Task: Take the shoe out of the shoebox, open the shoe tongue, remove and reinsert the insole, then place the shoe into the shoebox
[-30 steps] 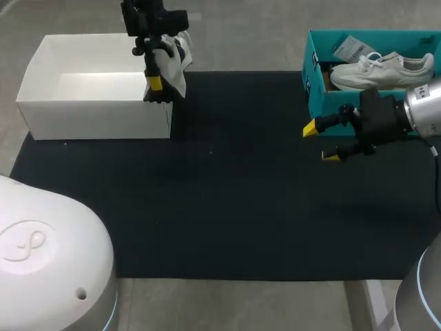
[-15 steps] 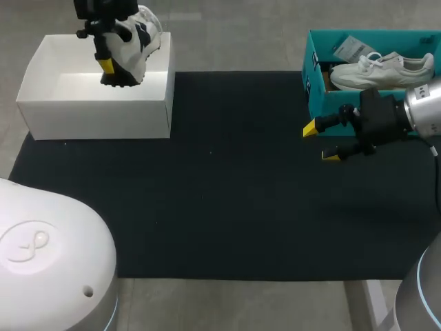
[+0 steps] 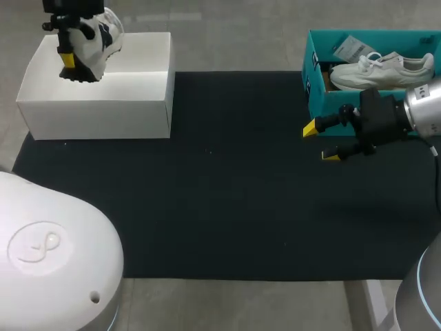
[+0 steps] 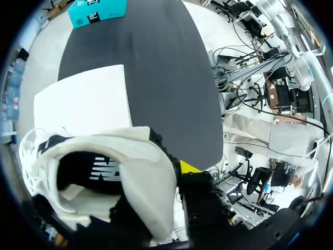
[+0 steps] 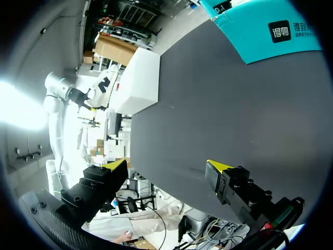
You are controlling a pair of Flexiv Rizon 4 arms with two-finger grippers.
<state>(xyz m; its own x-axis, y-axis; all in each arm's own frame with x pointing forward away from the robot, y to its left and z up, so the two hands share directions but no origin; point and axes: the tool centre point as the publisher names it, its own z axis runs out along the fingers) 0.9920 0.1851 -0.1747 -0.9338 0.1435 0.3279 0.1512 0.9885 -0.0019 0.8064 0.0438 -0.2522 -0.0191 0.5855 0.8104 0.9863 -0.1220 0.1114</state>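
Hanging over white shoebox point(image 3: 96, 114): shoe point(image 3: 93, 47) (dark logo point(image 3: 105, 33), seemingly).

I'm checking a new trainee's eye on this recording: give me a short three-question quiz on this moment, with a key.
1. What lies in the teal shoebox?
2. True or false: the right gripper, over the black mat, is shut on a shoe.
3. The left gripper holds the white-and-black shoe above: A the black mat; B the white shoebox; C the teal shoebox.
Key: 1 a white sneaker; 2 false, it is open and empty; 3 B.
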